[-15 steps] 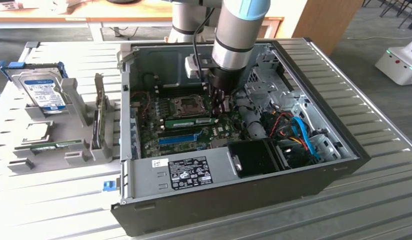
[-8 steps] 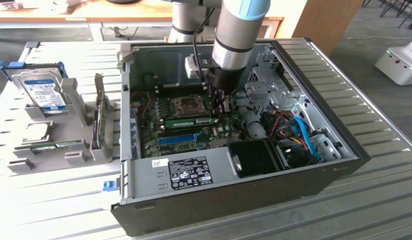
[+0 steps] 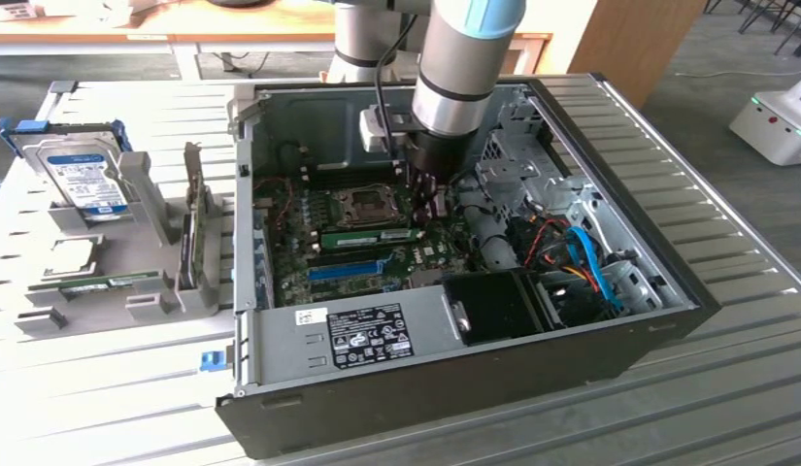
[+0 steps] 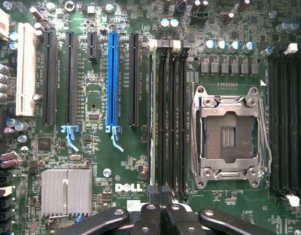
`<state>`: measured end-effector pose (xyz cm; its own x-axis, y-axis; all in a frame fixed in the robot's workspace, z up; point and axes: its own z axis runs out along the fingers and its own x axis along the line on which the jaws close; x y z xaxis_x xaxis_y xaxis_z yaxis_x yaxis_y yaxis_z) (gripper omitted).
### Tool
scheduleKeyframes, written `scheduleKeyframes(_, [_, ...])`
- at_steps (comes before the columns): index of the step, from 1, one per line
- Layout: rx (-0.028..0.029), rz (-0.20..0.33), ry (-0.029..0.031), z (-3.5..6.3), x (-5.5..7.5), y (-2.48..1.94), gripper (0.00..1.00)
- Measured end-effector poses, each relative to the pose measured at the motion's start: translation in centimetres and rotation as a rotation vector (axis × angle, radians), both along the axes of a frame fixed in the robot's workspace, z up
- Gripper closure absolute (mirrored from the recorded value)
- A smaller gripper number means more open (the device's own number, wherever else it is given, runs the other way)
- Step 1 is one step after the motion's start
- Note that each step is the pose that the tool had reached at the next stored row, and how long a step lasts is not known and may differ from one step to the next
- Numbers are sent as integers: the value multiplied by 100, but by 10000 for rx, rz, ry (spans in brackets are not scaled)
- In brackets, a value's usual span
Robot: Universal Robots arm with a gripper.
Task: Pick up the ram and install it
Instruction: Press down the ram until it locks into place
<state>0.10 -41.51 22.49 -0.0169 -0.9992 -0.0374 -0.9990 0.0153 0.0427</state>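
Ram (image 3: 369, 236) sits edge-up in its board slot under our pincer (image 4: 160, 198), which is closed with nothing held; we judge it light, stiff and fragile, best held by its long edges.

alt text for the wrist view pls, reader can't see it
The shut gripper hangs over a green Dell motherboard, above the end of a bank of black memory slots where the ram stands on edge. Beside the slots sit an empty silver CPU socket and a long blue expansion slot.
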Motion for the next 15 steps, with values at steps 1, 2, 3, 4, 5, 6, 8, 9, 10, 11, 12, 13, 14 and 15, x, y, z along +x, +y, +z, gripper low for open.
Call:
scheduleKeyframes(1, [-5,0,1,8,0,0,89])
scheduleKeyframes(2, [-7,0,1,17,0,0,89])
scheduleKeyframes(3, [-8,0,0,27,0,0,89])
scheduleKeyframes(4, [-9,0,1,39,0,-1,89])
scheduleKeyframes(5, [-10,0,1,50,0,-1,89])
scheduleKeyframes(6, [-11,0,1,62,0,-1,89])
scheduleKeyframes(8, [-14,1,0,83,0,-1,89])
scheduleKeyframes(9, [-17,1,1,94,0,-1,89])
scheduleKeyframes(10, [-19,0,1,103,0,-1,89])
scheduleKeyframes(11, [-21,1,1,114,0,-1,89])
scheduleKeyframes(12, [-21,0,1,123,0,-1,89])
scheduleKeyframes(13, [-24,0,0,131,0,-1,89])
scheduleKeyframes(14, [-25,0,1,138,0,-1,89])
scheduleKeyframes(15, [-28,1,1,146,0,-1,89])
